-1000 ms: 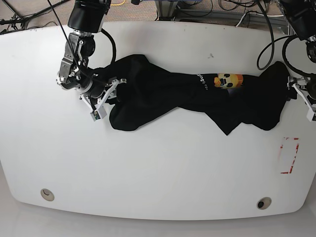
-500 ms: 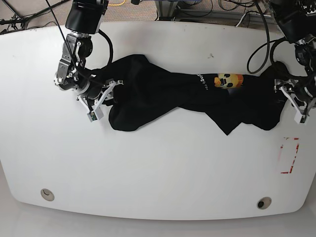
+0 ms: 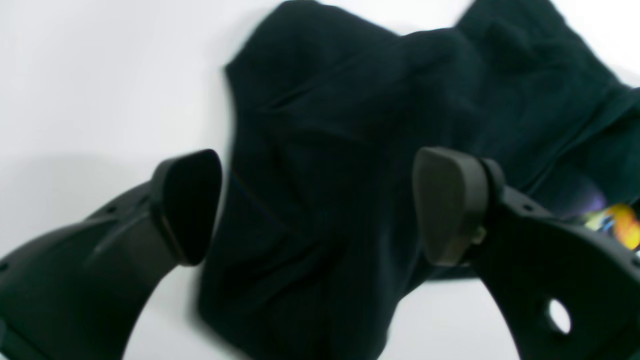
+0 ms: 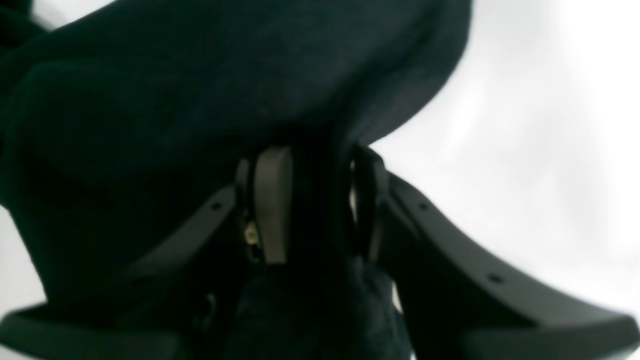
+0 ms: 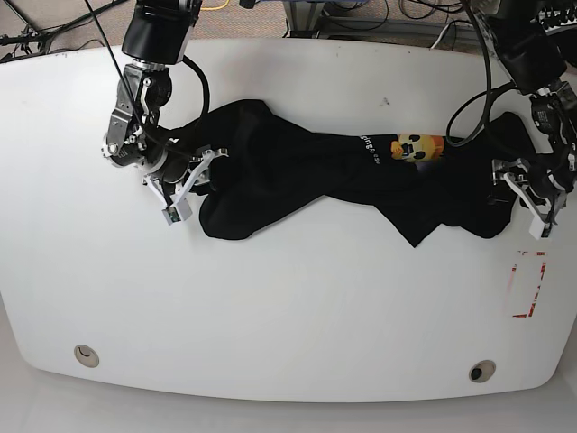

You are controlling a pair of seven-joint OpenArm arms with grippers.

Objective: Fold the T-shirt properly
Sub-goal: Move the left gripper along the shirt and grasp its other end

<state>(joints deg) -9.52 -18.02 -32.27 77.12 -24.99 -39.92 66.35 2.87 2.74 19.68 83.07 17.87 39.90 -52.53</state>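
A black T-shirt [image 5: 343, 176] lies bunched in a long, crumpled band across the middle of a white table [image 5: 288, 307], running from one arm to the other. Its printed side faces up near the base view's right, where a yellow-orange cartoon face [image 5: 416, 147] and a line of small white lettering [image 5: 370, 147] show. The right gripper [image 5: 191, 177], at the base view's left, is at the shirt's end there. Its wrist view shows the two fingers [image 4: 272, 202] drawn close together with a thick fold of black cloth pinched between them, so it has hold of the T-shirt. The left gripper [image 5: 526, 191], at the base view's right, is over the opposite end of the shirt. In its wrist view the fingers [image 3: 445, 205] stand wide apart with cloth lying in the gap below them, and nothing is gripped; whether the tips touch the fabric cannot be told. A sliver of the orange print [image 3: 622, 227] shows at that view's right edge. On the table near this arm is a red-outlined rectangle [image 5: 528, 284], apart from the shirt. Two small round fittings [image 5: 87, 354] sit near the table's front edge. Cables [image 5: 424, 11] trail on the floor beyond the far edge.
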